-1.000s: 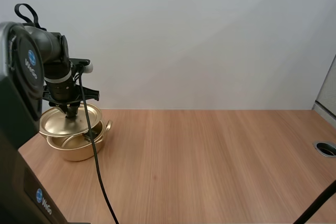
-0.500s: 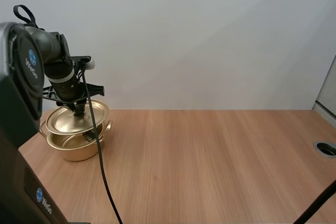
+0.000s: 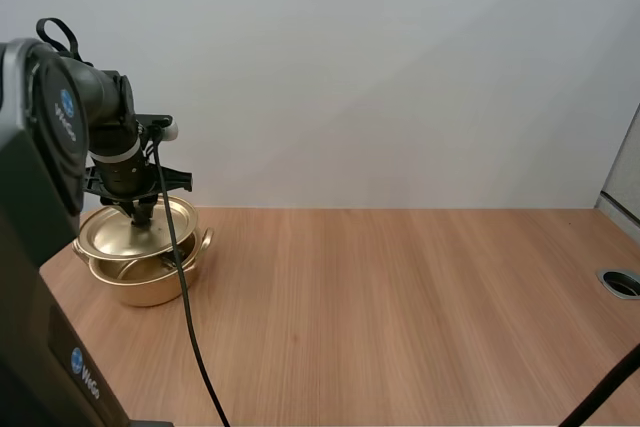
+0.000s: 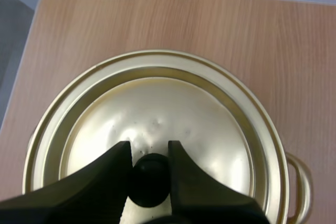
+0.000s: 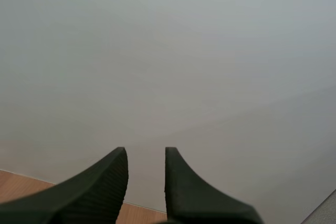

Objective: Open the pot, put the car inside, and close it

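Now, left jaws on lid knob (image 4: 149,179)

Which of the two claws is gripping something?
The left claw: its tips pinch the black knob of the gold lid. The right claw stands open, nothing between its fingers.

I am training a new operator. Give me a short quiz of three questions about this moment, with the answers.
1. True or false: the fingers of the left gripper pinch the black knob of the lid.
2. Where on the table does the pot stand? A) far left corner B) centre C) right edge
3. Fill in: the fingers of the right gripper are ____ (open or shut).
Key: 1 true; 2 A; 3 open.
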Controlling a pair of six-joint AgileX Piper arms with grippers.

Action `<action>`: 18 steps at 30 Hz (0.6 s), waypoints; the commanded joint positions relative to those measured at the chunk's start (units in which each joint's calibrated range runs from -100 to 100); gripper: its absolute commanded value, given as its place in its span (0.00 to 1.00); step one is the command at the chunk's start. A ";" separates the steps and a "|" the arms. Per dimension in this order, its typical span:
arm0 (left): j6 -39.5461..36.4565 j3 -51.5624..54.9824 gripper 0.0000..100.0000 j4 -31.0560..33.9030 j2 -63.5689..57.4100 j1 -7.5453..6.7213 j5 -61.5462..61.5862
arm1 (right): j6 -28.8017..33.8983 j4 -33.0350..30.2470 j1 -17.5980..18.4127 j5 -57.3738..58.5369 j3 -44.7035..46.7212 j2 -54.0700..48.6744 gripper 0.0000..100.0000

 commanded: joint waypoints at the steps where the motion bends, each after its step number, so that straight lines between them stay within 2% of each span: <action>1: -0.29 0.06 0.00 0.07 0.79 0.05 0.35 | 0.00 -0.30 -0.01 0.00 -0.04 -0.04 0.43; 18: -0.29 2.24 0.00 -0.44 3.12 0.05 -2.94 | 0.00 0.30 -0.01 0.00 -0.04 -0.04 0.43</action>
